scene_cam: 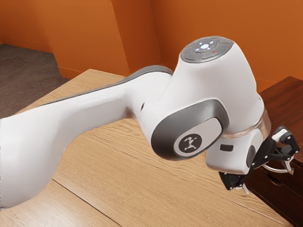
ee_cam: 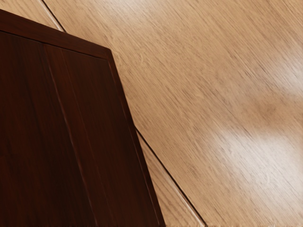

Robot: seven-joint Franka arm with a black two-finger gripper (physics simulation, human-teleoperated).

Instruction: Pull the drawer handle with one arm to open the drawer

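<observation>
A dark wooden cabinet stands at the exterior view's right edge, on the light wooden table. Its drawer front carries a curved silver handle. My black gripper hangs at the end of the white arm, right in front of that drawer front and level with the handle. Its fingers stand apart, close around the handle, and I see no firm hold on it. In the wrist view, a dark panel of the cabinet lies under my hand, with the table beside it.
Orange walls close off the back. A grey carpeted floor lies beyond the table's far edge at the exterior view's left. The bulky arm covers much of the table's middle.
</observation>
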